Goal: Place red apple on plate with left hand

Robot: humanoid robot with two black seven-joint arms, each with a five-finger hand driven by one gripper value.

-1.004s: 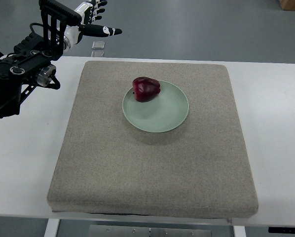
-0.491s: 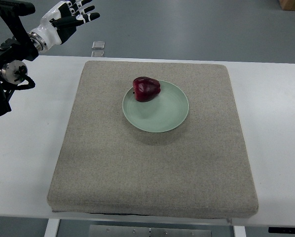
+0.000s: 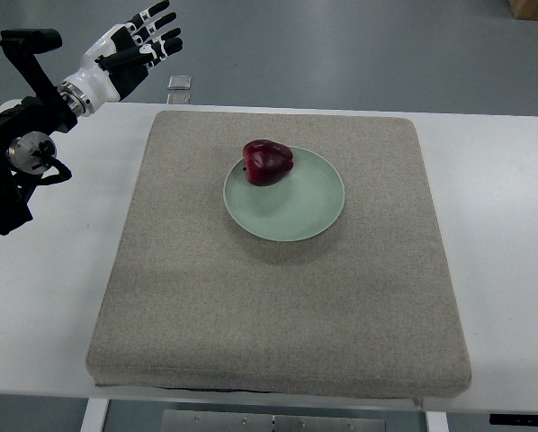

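Observation:
A dark red apple (image 3: 267, 162) sits on the upper left part of a pale green plate (image 3: 296, 207), which lies on a grey-brown mat (image 3: 278, 306). My left hand (image 3: 130, 49) is raised at the far upper left, beyond the table's back edge, well away from the apple. Its fingers (image 3: 161, 36) are spread and hold nothing. The right arm does not show.
The mat lies on a white table (image 3: 44, 270). A small clear square object (image 3: 180, 83) lies on the floor past the table's back edge. The black left arm (image 3: 17, 144) hangs over the table's left side.
My left arm pulled back left and away from the mat. In the last half second the hand moved slightly right and down, with the fingers still spread. The apple and plate have not moved.

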